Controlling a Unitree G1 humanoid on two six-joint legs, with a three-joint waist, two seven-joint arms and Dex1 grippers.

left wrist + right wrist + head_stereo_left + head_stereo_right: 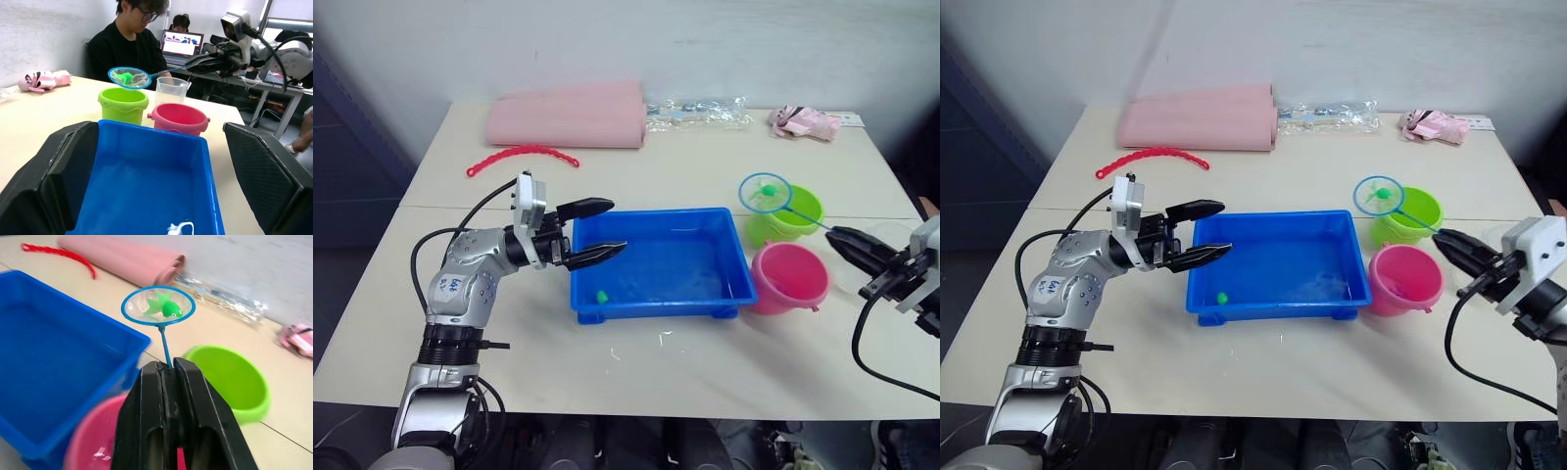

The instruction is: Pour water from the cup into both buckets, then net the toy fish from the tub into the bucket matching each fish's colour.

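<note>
The blue tub (705,235) sits mid-table with one green toy fish (602,295) on its floor near the front left. My left gripper (618,225) is open at the tub's left rim, its fingers reaching over the edge. My right gripper (832,235) is shut on the thin handle of the net (765,192). The blue hoop holds a green fish (164,307) and hovers over the left rim of the lime green bucket (800,212). The pink bucket (790,276) stands just in front of it, touching the tub's right side. The clear cup (171,90) stands to the right of the buckets.
At the table's far side lie a pink rolled cloth (568,116), a red beaded strip (522,155), a clear plastic bag (695,111) and a small pink toy (803,121). A person (129,39) sits beyond the table's right end.
</note>
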